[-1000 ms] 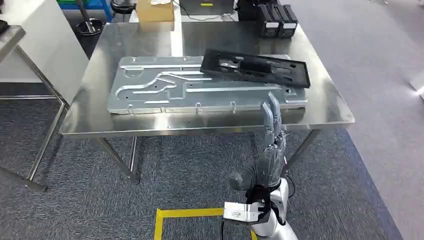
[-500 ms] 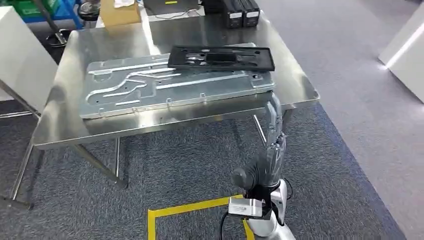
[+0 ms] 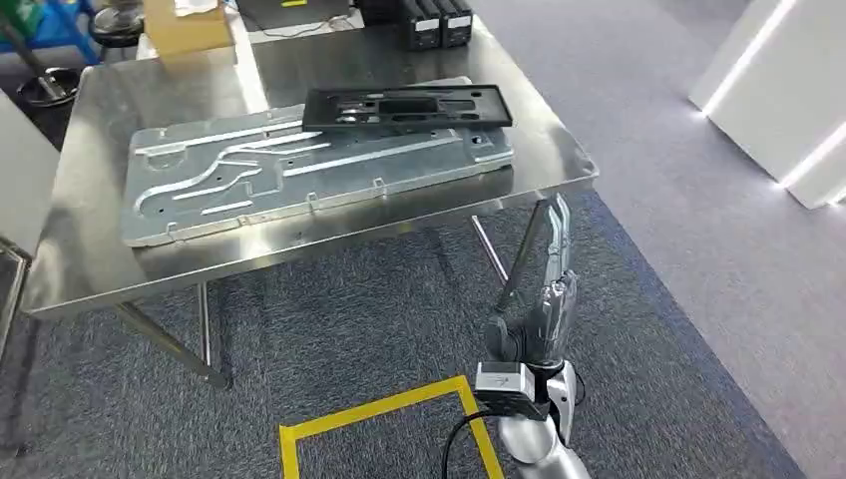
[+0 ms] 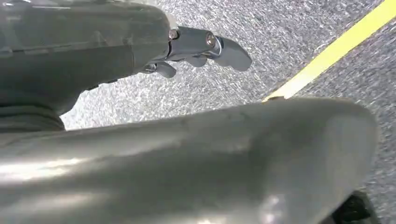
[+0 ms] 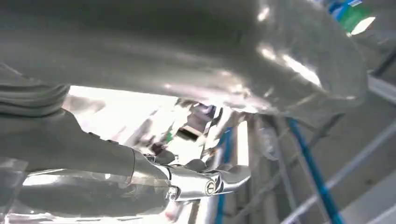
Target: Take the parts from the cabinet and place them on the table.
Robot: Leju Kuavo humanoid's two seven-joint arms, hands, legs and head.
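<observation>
Well beyond the right hand (image 3: 547, 299) fingers (image 3: 559, 225), black part (image 3: 404, 105) lies.

Silver arm (image 3: 534, 449), grey ribbed hand (image 3: 544, 304)

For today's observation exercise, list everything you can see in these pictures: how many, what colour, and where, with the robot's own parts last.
Table: one, steel, centre.
Metal plate: one, silver, lying flat on the table.
Black frame: one, resting on the plate's far right part.
Cardboard box: one, tan, far edge.
Black boxes: a few, far edge.
Floor tape: yellow, on grey carpet.
Right hand: one, grey, fingers straight, empty, below the table edge.
Left hand: one, grey, over the carpet.
</observation>
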